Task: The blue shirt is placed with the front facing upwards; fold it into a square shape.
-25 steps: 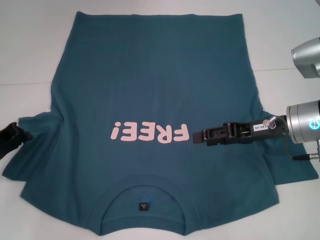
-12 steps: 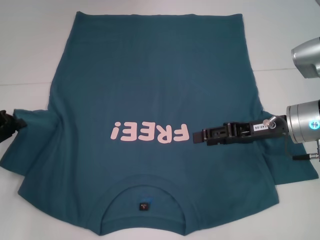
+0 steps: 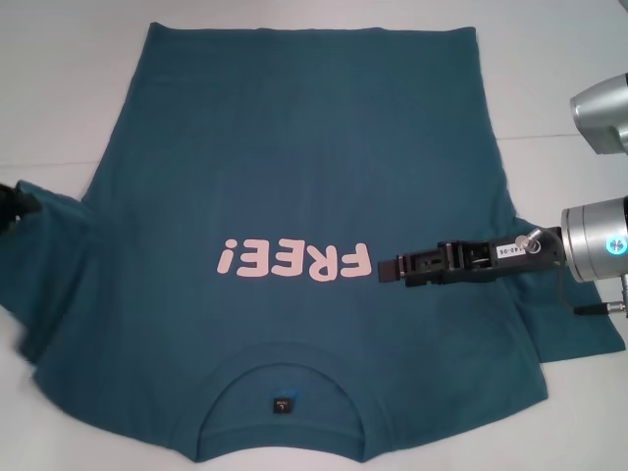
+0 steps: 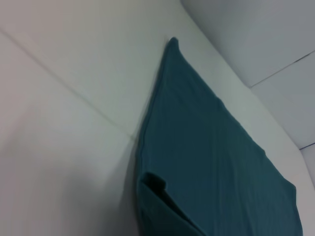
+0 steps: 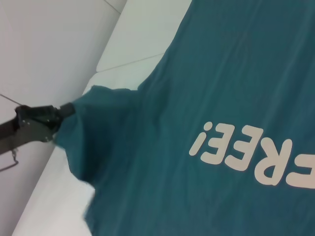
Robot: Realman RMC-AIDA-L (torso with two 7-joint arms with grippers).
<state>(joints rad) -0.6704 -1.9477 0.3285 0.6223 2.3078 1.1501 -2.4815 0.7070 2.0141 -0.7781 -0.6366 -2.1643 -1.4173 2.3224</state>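
Bright and even all over, with soft light from above. Only thin, pale shadows along the edge of the blue shirt (image 3: 304, 196) on the white tabletop (image 3: 59, 88). No glare. Fuzzy and soft up close in the left wrist view.

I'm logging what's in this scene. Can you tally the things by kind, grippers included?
Shirts: 1, the blue shirt, front up on the table.
Grippers: 2, the left gripper shut on the shirt's sleeve, the right gripper over the shirt beside the print.
Tables: 1.
Total: 4.
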